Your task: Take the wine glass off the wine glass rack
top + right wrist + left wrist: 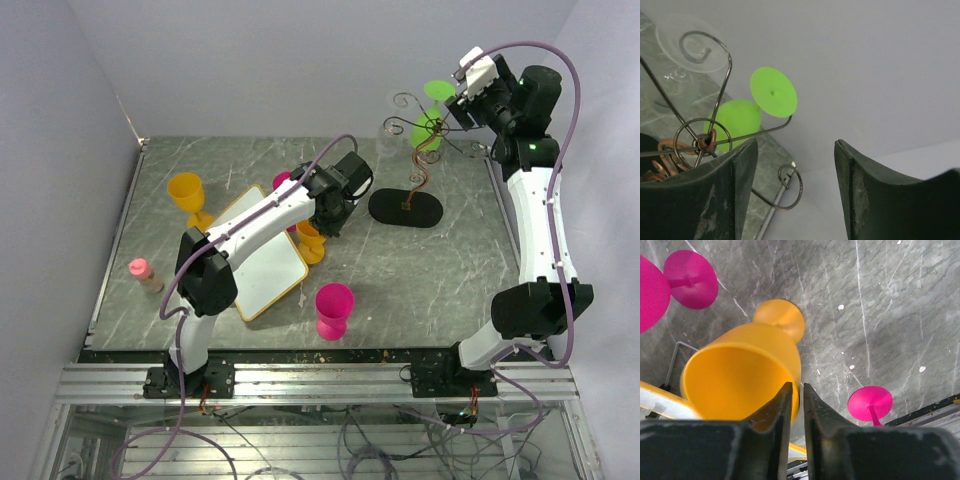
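The wine glass rack [420, 150] stands at the back right on its black oval base [405, 208]. A green wine glass [432, 112] hangs upside down from one spiral arm. In the right wrist view its foot [773, 92] and bowl show beside the rack's hub [705, 142], with a clear glass [690, 45] hanging further left. My right gripper [455, 108] [795, 150] is open and empty just right of the rack top, with an empty spiral arm [790, 187] between its fingers. My left gripper [322, 222] [797, 395] is shut on the rim of an orange glass [740, 370].
A yellow-framed white board [265, 265] lies under the left arm. A yellow glass [186, 192], a pink glass [334, 310], another pink glass [283, 181] and a small pink bottle [143, 272] stand on the table. Walls close in at the back and sides.
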Motion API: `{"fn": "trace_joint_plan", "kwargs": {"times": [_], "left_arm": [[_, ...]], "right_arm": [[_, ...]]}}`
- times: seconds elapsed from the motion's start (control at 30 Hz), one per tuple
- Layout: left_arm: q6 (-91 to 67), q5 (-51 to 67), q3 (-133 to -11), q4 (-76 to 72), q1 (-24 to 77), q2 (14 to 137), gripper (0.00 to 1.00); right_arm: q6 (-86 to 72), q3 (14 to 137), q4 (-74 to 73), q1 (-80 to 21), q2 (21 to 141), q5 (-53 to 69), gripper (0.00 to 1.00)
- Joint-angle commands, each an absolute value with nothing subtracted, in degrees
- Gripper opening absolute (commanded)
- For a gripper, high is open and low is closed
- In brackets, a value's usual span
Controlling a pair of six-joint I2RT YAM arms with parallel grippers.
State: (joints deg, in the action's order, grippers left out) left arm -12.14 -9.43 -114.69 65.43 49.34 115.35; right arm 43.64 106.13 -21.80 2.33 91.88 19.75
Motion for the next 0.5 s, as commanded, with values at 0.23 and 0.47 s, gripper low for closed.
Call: {"fn": "trace_joint_plan", "kwargs": {"times": [0.23, 0.47], "left_arm": [[-11.73, -7.16, -116.68, 63.00, 49.04, 111.29, 0.49], [-13.75, -3.88, -116.76, 58.93, 47.53, 103.49, 0.57]], "right_arm": [[63.64, 111.32, -30.58, 6.26, 96.90, 37.16, 0.62], [71.22, 120.07, -36.55, 7.12, 103.93, 41.17, 0.52]]}}
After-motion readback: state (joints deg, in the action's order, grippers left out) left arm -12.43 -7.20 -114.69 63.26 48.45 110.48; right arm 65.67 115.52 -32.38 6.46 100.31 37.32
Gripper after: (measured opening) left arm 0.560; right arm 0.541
